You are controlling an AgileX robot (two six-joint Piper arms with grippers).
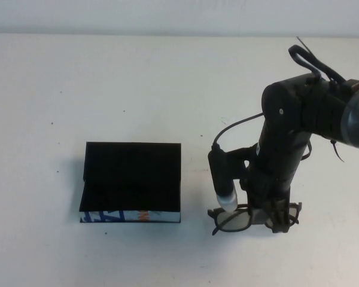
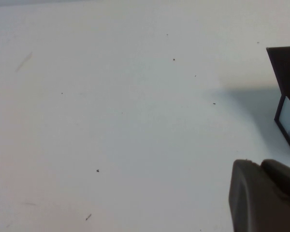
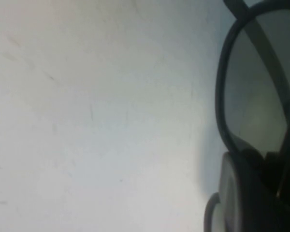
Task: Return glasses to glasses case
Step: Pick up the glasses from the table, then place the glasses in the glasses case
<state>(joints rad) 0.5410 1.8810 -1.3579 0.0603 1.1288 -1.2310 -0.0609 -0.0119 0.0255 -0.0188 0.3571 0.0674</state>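
White table | right gripper down on glasses | left gripper over bare table

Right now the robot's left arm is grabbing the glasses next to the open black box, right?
Not the left arm. The high view shows the right gripper at the glasses, beside the open black box. The left gripper is elsewhere, over bare table.

A plain white table fills the high view, faintly speckled; beyond the table's far edge runs a pale grey wall; lighting is soft and even.
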